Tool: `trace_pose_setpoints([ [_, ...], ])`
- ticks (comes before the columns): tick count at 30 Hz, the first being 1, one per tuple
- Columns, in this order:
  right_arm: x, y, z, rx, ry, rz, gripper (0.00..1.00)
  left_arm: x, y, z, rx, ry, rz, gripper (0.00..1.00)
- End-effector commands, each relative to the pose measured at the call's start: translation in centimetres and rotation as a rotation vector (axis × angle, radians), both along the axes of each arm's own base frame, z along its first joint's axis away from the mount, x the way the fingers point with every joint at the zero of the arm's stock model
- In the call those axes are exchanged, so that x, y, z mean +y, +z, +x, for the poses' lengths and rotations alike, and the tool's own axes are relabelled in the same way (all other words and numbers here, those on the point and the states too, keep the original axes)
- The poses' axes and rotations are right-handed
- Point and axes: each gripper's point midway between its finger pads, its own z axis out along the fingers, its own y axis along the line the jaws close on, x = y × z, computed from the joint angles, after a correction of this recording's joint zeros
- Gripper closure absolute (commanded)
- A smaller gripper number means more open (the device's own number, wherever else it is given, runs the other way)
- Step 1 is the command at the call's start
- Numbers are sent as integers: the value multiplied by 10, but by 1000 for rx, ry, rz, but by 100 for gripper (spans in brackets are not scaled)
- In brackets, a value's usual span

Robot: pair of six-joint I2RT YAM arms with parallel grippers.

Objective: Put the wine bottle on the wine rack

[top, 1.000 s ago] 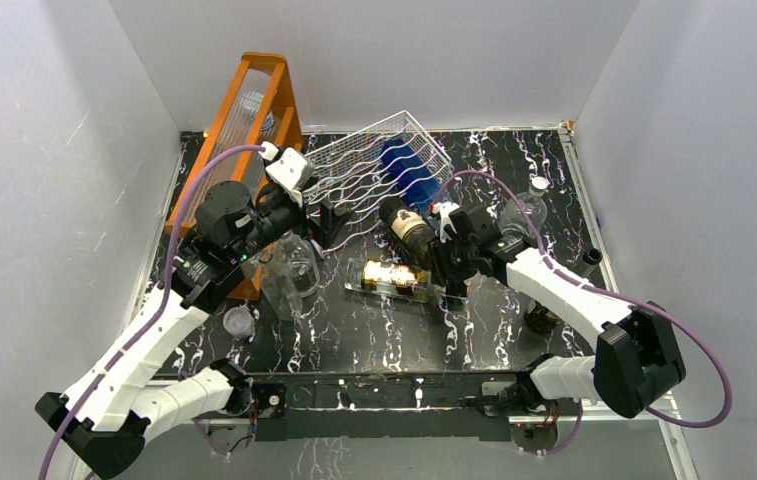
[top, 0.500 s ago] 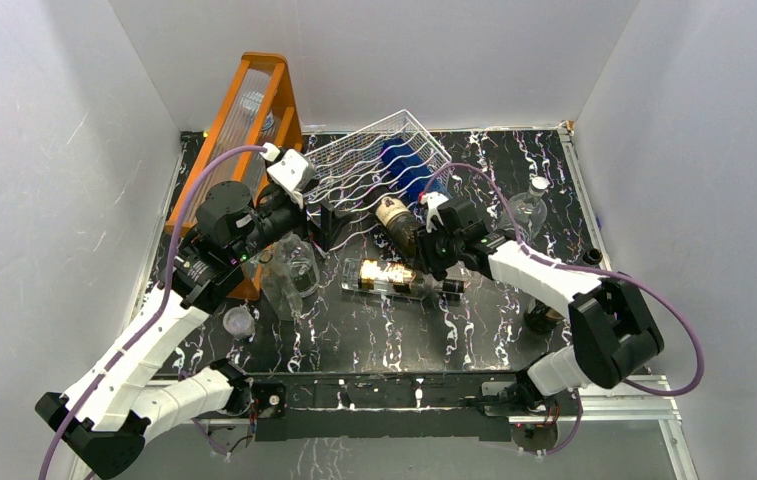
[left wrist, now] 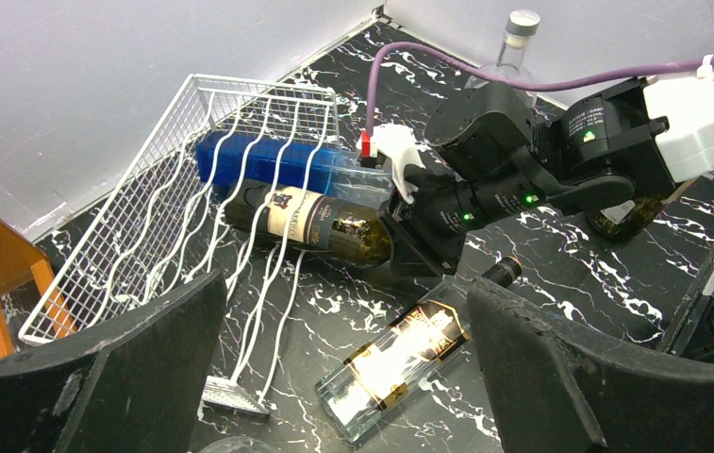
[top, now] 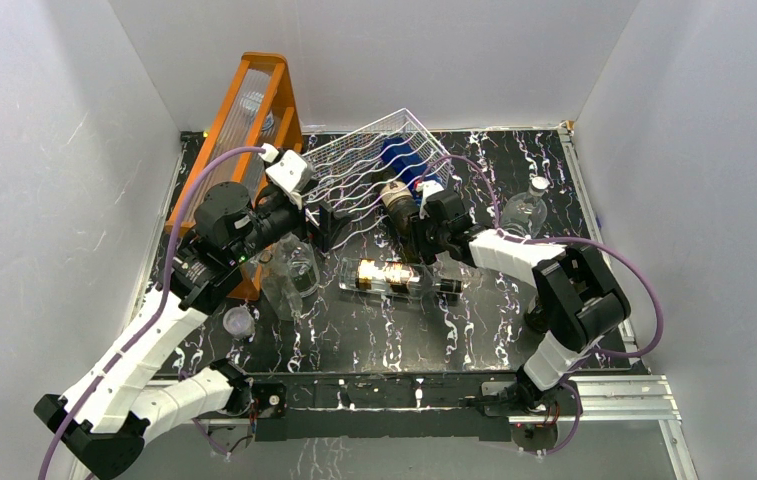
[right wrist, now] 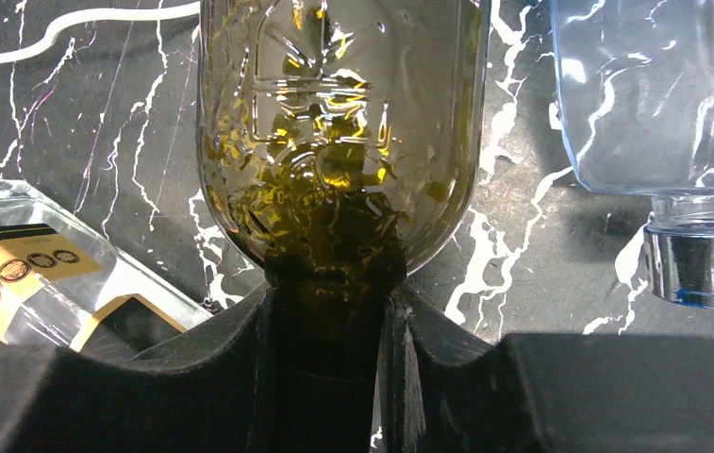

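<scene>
The right gripper, jaws clamped on the neck of the dark green glass wine bottle, has slid it base-first in among the wires of the white wire wine rack — nearly placed — while the left gripper gapes wide.

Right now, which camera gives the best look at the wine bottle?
The left wrist view: the wine bottle shows full length, label visible, base among the wine rack wires, neck in the right gripper. The top view shows it small and foreshortened. The right wrist view shows only its shoulder and neck.
</scene>
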Motion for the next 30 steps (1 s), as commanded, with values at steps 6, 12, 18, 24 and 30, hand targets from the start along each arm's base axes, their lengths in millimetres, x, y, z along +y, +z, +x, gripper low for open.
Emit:
trace_pose_setpoints([
  [6,47,79,59,-299,38,193,100,5,19,-7,-42,-1,-27,2],
  [12,58,77,76,-308,36,196,100,6,20,-7,-42,0,-28,2],
  [18,64,66,89,-308,51,158,100,7,21,-9,-42,2,-28,2],
  [24,59,60,98,-300,24,100,94,8,22,-10,-42,0,-33,2],
  [30,56,44,102,-245,49,0,83,8,21,-10,-40,2,-29,2],
])
